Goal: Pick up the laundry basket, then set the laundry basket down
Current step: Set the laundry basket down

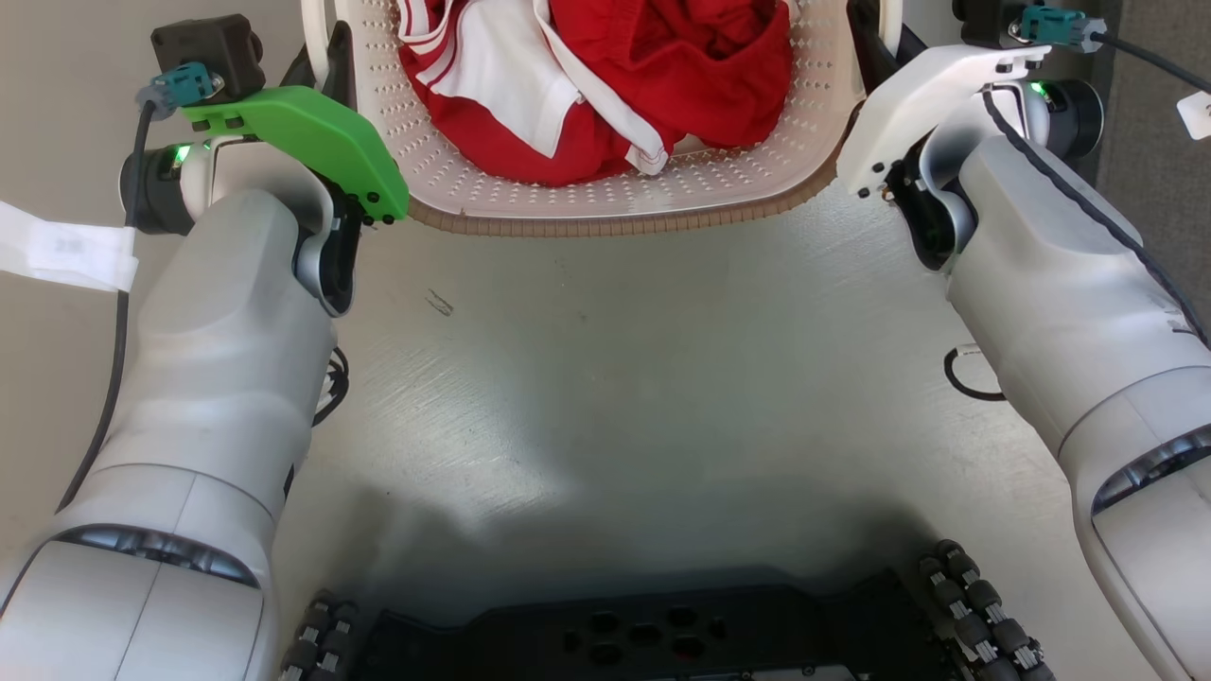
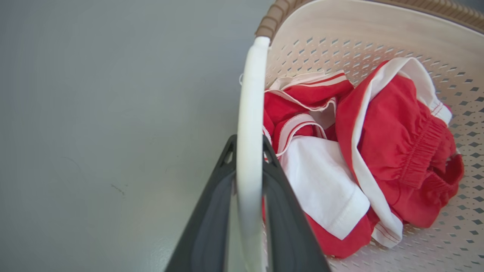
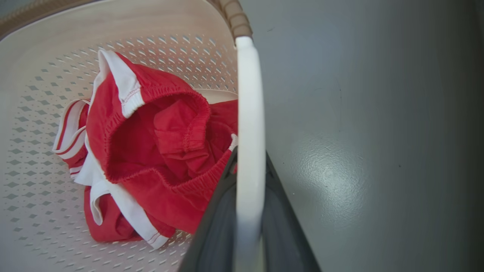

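Note:
The laundry basket (image 1: pixel 605 199), cream and perforated with a brown woven-look rim, sits at the top centre of the head view and holds red and white clothes (image 1: pixel 605 85). My left gripper (image 1: pixel 333 59) is at its left side and my right gripper (image 1: pixel 868 40) at its right side. In the left wrist view my left gripper (image 2: pixel 248 142) is shut on the white loop handle (image 2: pixel 252 98). My right gripper (image 3: pixel 249 155) is likewise shut on the other white handle (image 3: pixel 249 98). I cannot tell whether the basket's bottom touches the floor.
Pale grey floor (image 1: pixel 605 378) spreads between my arms. My dark wheeled base (image 1: pixel 643 634) lies along the bottom edge. A white tag (image 1: pixel 66 251) hangs from the left arm's cable. A darker floor strip (image 1: pixel 1159 142) runs at the far right.

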### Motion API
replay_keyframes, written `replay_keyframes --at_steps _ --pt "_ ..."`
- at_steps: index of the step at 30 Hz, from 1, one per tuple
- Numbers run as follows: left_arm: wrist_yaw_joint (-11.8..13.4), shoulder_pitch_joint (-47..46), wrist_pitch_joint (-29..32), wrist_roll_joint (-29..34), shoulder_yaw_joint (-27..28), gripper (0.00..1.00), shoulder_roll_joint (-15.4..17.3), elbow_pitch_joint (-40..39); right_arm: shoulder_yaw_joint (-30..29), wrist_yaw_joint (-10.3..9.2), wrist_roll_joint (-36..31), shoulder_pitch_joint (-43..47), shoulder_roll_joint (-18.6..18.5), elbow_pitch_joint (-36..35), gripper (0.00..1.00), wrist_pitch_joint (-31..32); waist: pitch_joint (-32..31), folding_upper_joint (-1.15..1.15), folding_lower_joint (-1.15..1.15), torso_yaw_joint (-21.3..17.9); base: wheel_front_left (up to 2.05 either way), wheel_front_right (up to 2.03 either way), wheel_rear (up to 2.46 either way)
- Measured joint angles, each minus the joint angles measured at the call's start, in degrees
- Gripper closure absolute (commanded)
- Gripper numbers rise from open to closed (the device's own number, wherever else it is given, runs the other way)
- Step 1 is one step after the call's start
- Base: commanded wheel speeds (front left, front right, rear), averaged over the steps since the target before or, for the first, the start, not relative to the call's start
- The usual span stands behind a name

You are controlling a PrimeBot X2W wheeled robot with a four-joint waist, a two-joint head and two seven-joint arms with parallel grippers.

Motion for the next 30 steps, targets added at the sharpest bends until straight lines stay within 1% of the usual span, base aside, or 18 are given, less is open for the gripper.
replay_keyframes --at_steps 8,12,13,14,15,17,19,20,30 --pt "-0.7 -0.6 -0.1 0.0 0.0 1.0 0.0 0.4 0.0 0.83 0.0 -0.6 0.1 0.7 1.0 0.1 0.0 0.0 0.0 0.0 0.0 0.0 0.0" --pt "-1.2 -0.8 0.0 0.0 0.0 1.0 0.0 0.5 0.0 0.91 0.0 -0.6 0.1 0.9 1.0 0.1 -0.1 0.0 0.0 0.1 0.0 0.0 0.0" --pt "-1.7 -0.8 0.1 -0.1 0.0 1.0 0.0 0.6 0.1 1.18 0.0 -0.6 0.1 0.9 0.6 0.1 -0.1 0.0 0.0 0.1 0.0 0.0 0.0" --pt "-2.2 -0.8 0.1 -0.3 0.2 1.0 0.0 0.7 0.2 1.44 0.0 -0.6 0.1 0.9 0.0 0.1 -0.2 0.0 0.0 0.1 0.0 0.0 0.0" --pt "-3.2 -0.8 0.2 -0.8 0.4 0.02 0.1 0.8 0.3 1.81 0.0 -0.6 0.1 1.0 0.0 0.3 -0.2 0.0 0.0 0.1 0.0 0.0 0.0" --pt "-4.2 -0.8 0.6 -2.4 1.0 0.0 0.5 1.0 0.0 2.85 0.5 -0.6 -0.3 1.1 0.0 0.5 -0.3 0.0 0.0 0.1 0.0 0.0 0.0" --pt "-4.2 -0.8 0.5 -2.4 0.8 0.0 1.5 1.0 -0.1 2.92 0.6 -0.6 -1.0 1.0 0.0 0.5 -0.5 0.0 0.0 0.1 0.0 0.0 0.0" --pt "-4.3 -0.8 0.5 -2.4 0.8 0.0 1.7 1.0 -0.2 3.31 0.7 -0.6 -1.1 0.9 0.0 0.5 -0.5 0.0 0.0 0.1 0.0 0.0 0.0" --pt "-4.8 -0.4 0.5 -2.4 -0.2 0.0 2.0 1.4 -0.1 3.91 1.0 -0.1 -1.0 0.5 0.0 0.0 -2.5 0.0 0.0 0.1 0.0 0.0 0.0"
